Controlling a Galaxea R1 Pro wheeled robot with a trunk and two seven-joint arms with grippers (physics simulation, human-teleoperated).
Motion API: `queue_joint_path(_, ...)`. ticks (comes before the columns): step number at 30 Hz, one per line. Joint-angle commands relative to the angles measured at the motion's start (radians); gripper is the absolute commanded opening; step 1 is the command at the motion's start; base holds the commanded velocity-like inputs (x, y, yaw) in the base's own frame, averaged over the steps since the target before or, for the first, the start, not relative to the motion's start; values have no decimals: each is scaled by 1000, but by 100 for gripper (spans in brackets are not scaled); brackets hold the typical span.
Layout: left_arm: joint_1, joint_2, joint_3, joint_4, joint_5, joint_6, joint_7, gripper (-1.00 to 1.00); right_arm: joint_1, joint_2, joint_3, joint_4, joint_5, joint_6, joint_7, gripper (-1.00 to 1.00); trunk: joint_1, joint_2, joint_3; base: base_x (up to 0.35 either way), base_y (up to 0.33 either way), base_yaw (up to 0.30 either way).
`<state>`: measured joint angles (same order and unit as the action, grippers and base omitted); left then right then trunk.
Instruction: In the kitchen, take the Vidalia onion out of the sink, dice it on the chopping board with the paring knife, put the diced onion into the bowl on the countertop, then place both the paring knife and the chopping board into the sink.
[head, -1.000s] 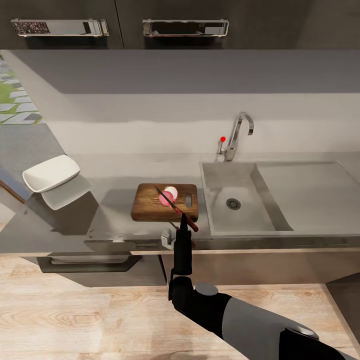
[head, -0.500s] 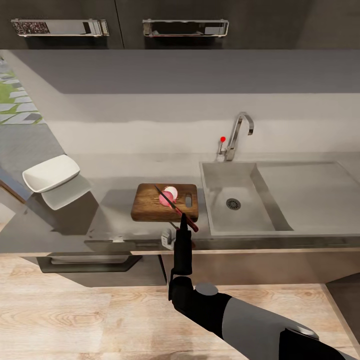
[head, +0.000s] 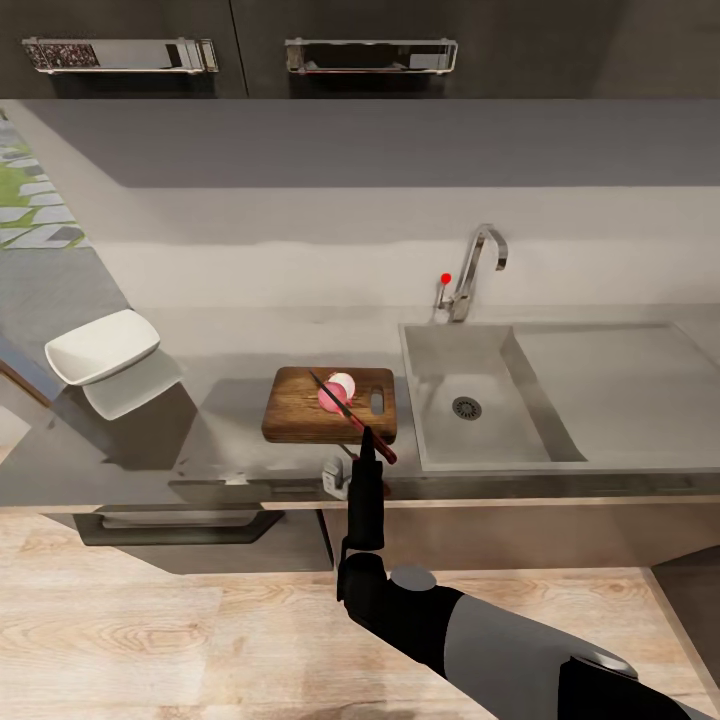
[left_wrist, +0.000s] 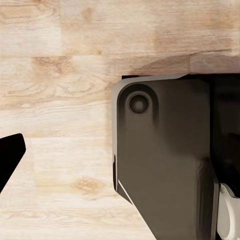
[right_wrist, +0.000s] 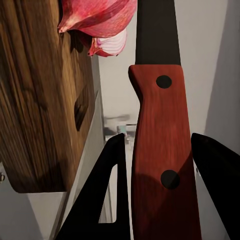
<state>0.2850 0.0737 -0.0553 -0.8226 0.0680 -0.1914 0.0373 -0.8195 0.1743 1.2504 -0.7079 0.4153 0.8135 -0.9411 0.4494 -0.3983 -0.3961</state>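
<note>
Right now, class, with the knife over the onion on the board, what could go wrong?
The right gripper holds the paring knife by the handle's middle, so it might twist under cutting force. The onion pieces are rounded and could roll off the chopping board. The bowl sits far away, so carried pieces may spill.

Grey countertop (head: 230, 340) across mid-frame, bearing white bowl (head: 102, 346) at left, chopping board (head: 300, 410) centre, sink (head: 480, 400) at right.
</note>
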Motion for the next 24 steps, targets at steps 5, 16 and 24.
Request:
queue_joint_path(5, 0, 1, -5, -1, 7, -2, 4, 100, -1, 0, 3, 0, -1, 4, -2, -100, 1, -2, -1, 0, 0, 0)
queue_joint_path(16, 0, 1, -5, 0, 7, -2, 4, 100, -1, 0, 3, 1, 0, 4, -2, -100, 1, -2, -1, 0, 0, 0)
queue_joint_path(24, 0, 1, -5, 0, 7, -2, 4, 100, -1, 0, 3, 0, 0, 4, -2, -100, 1, -2, -1, 0, 0, 0)
